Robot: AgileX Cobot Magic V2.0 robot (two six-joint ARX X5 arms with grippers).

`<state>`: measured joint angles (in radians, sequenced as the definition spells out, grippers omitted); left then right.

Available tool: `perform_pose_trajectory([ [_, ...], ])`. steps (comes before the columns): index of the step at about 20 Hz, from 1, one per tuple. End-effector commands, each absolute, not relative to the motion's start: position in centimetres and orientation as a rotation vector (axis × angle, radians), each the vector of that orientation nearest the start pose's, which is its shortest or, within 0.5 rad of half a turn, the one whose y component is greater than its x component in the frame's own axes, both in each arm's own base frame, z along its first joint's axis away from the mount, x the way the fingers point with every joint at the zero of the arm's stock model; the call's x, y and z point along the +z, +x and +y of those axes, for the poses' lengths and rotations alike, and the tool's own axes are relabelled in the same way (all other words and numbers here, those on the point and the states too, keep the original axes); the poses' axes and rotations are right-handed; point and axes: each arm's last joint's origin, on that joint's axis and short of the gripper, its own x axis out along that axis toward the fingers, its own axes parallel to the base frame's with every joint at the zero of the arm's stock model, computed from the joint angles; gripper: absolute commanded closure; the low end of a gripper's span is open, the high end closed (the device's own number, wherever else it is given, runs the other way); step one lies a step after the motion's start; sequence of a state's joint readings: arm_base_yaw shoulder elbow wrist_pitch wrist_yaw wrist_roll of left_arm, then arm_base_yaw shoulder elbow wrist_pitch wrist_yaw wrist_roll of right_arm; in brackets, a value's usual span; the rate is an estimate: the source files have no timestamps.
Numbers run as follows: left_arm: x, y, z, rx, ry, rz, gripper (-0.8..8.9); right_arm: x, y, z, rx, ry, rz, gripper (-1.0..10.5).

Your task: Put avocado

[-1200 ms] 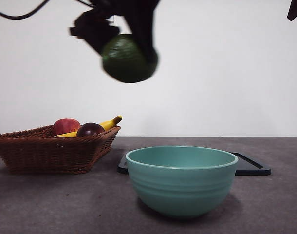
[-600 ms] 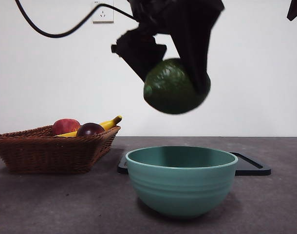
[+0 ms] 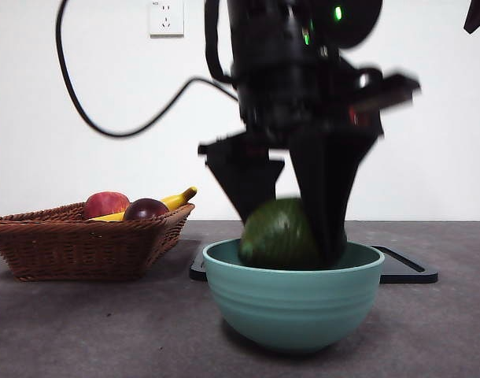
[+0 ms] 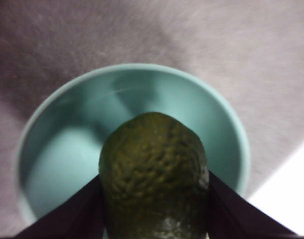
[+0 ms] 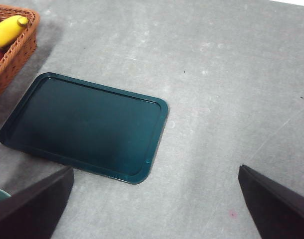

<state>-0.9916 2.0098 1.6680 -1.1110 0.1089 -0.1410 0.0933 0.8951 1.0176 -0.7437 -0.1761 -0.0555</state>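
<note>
At the far left of the front view a wicker basket [image 3: 83, 244] sits on the grey table [image 3: 106, 331], holding a red apple [image 3: 106, 204], a dark maroon fruit [image 3: 145, 209] and a banana [image 3: 177, 198]. To its right stands the teal bowl [image 3: 293, 303], with a dark tray [image 3: 405, 269] lying flat behind it.

The left gripper [image 3: 291, 236] comes straight down from above, its wrist vertical and its two black jaws pointing into the bowl's mouth. The jaws are clamped on the avocado [image 3: 278, 235], one on each side of it. The fruit's lower part is already below the bowl's rim, while its top shows above it. In the left wrist view the avocado [image 4: 154, 174] hangs over the bowl's [image 4: 62, 149] pale inside; whether it touches the bottom cannot be told.

A second ago the avocado was high and left of the bowl; half a second ago it hung above the rim; now it has dropped into the bowl's opening.

The right gripper [image 5: 157, 209] waits off to the right, its jaws spread wide above the tray [image 5: 87, 124] and bare table.
</note>
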Motion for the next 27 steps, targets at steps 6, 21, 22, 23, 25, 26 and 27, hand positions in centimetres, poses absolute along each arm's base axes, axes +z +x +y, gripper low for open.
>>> perform_pose_trajectory([
  [6, 19.4, 21.6, -34.5, -0.792, 0.593, 1.462, 7.21, 34.9, 16.9, 2.1, 0.282, -0.034, 0.590, 3.5],
  [21, 24.2, 21.2, -33.9, -0.849, 0.589, 1.382, 3.98, 34.9, 16.9, 2.1, 0.282, -0.034, 0.590, 3.5],
  [22, 25.3, 21.0, -33.5, -0.857, 0.588, 1.369, 3.98, 34.9, 16.9, 2.1, 0.282, -0.034, 0.590, 3.5],
  [23, 26.6, 20.6, -32.9, -0.871, 0.592, 1.351, 3.98, 34.9, 16.9, 2.1, 0.282, -0.034, 0.590, 3.5],
  [25, 29.4, 19.7, -31.4, -0.897, 0.582, 1.300, 3.98, 34.9, 16.9, 2.1, 0.282, -0.034, 0.590, 3.5],
  [26, 31.1, 19.1, -30.6, -0.910, 0.568, 1.264, 3.98, 34.9, 16.9, 2.1, 0.282, -0.034, 0.590, 3.5],
  [27, 32.8, 18.5, -29.6, -0.925, 0.555, 1.220, 3.98, 34.9, 16.9, 2.1, 0.282, -0.034, 0.590, 3.5],
])
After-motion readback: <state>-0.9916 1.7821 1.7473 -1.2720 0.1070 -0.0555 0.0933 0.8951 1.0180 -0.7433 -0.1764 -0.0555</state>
